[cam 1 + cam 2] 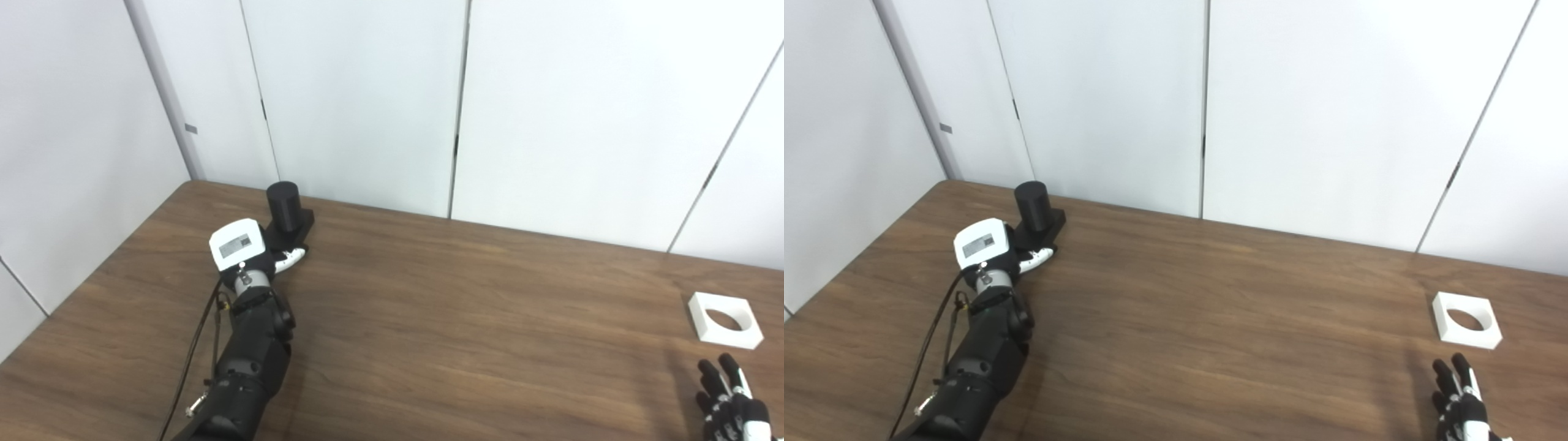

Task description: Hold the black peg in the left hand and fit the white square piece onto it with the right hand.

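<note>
The black peg (285, 205), a short upright cylinder on a square black base, stands on the table near its far left corner. My left hand (245, 248) is right against the near side of that base, with a white-tipped thumb along the base's front. Its other fingers are hidden behind the white back plate, so whether it holds the peg does not show. The white square piece (698, 318) with a round hole lies flat at the right. My right hand (729, 398) rests low at the bottom right, fingers spread and open, a little short of the piece.
The brown wooden table (459, 318) runs across the view. White wall panels (367, 92) stand directly behind its far edge and along the left side. A black cable (196, 349) hangs beside my left forearm.
</note>
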`<control>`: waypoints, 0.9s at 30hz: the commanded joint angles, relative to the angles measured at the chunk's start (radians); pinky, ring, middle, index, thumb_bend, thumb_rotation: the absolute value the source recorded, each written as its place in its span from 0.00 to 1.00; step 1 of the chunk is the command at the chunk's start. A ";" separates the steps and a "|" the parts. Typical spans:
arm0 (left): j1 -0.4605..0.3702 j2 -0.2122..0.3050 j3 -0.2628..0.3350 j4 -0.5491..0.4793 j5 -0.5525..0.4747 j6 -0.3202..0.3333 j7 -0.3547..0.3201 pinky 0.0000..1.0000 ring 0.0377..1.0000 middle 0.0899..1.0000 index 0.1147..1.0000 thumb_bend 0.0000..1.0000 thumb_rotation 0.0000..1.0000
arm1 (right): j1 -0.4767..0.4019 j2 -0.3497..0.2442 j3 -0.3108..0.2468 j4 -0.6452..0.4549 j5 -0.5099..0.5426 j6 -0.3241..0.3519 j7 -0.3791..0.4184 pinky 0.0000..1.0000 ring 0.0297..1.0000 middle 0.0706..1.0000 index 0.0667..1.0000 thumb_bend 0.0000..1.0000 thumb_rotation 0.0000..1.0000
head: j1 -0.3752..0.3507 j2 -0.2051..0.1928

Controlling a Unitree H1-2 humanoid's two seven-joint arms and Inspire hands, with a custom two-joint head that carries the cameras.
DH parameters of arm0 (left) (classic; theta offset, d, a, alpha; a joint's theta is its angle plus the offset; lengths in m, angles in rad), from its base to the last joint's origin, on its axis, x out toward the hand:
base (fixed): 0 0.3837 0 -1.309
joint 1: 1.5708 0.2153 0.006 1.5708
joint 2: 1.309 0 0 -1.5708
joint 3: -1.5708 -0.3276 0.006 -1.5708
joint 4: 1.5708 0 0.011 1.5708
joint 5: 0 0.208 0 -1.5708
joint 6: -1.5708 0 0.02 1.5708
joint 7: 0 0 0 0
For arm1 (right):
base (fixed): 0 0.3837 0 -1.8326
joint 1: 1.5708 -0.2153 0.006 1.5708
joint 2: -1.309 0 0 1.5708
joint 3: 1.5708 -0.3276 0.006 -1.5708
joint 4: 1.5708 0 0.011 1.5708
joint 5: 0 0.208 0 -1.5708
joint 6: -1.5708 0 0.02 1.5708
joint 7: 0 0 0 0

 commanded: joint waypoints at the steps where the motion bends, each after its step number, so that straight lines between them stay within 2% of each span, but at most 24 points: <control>1: -0.045 0.027 -0.015 -0.021 -0.011 0.002 0.028 0.91 0.85 0.79 0.60 0.60 0.56 | 0.013 0.005 0.012 0.016 0.003 0.002 0.020 1.00 1.00 0.96 1.00 0.56 1.00 | 0.001 0.000; 3: -0.037 0.033 -0.030 -0.035 -0.031 0.002 0.033 0.91 0.85 0.79 0.58 0.57 0.48 | 0.012 0.004 0.012 0.017 0.002 0.003 0.019 1.00 1.00 0.96 1.00 0.56 1.00 | 0.001 0.001; 4: -0.034 0.035 -0.036 -0.040 -0.042 0.002 0.038 0.91 0.84 0.78 0.55 0.57 0.39 | 0.012 0.004 0.012 0.018 0.003 0.004 0.019 1.00 1.00 0.96 1.00 0.56 1.00 | 0.001 0.001; 6: -0.029 0.040 -0.049 -0.044 -0.065 0.002 0.056 0.91 0.84 0.76 0.52 0.58 0.28 | 0.011 0.003 0.011 0.018 0.002 0.004 0.019 1.00 1.00 0.96 1.00 0.56 1.00 | 0.001 0.000; 7: -0.027 0.042 -0.055 -0.046 -0.076 0.002 0.062 0.90 0.83 0.75 0.45 0.53 0.14 | 0.011 0.002 0.012 0.019 0.000 0.002 0.019 1.00 1.00 0.96 1.00 0.57 1.00 | 0.001 0.001; 8: -0.026 0.045 -0.061 -0.047 -0.090 0.002 0.073 0.90 0.83 0.74 0.43 0.51 0.09 | 0.010 0.001 0.011 0.023 0.003 -0.004 0.022 1.00 1.00 0.96 1.00 0.57 1.00 | 0.001 0.001; 16: -0.017 0.067 -0.110 -0.050 -0.175 0.001 0.126 0.86 0.82 0.73 0.42 0.51 0.06 | 0.011 0.002 0.007 0.027 0.006 -0.009 0.021 1.00 1.00 0.95 1.00 0.55 1.00 | 0.001 0.002; 21: -0.009 0.074 -0.121 -0.062 -0.243 -0.003 0.133 0.82 0.81 0.73 0.42 0.51 0.06 | 0.010 0.006 0.011 0.023 -0.009 -0.007 0.016 1.00 1.00 0.94 1.00 0.58 1.00 | -0.011 0.003; 24: 0.018 0.072 -0.120 -0.129 -0.312 -0.018 0.106 0.82 0.82 0.74 0.42 0.51 0.06 | 0.013 0.005 0.013 0.020 -0.012 -0.008 0.017 1.00 1.00 0.95 1.00 0.58 1.00 | -0.024 0.009; 27: 0.065 0.058 -0.123 -0.249 -0.377 -0.025 0.062 0.80 0.82 0.73 0.42 0.51 0.05 | 0.012 0.006 0.014 0.018 -0.014 -0.010 0.017 1.00 1.00 0.94 1.00 0.59 1.00 | -0.036 0.013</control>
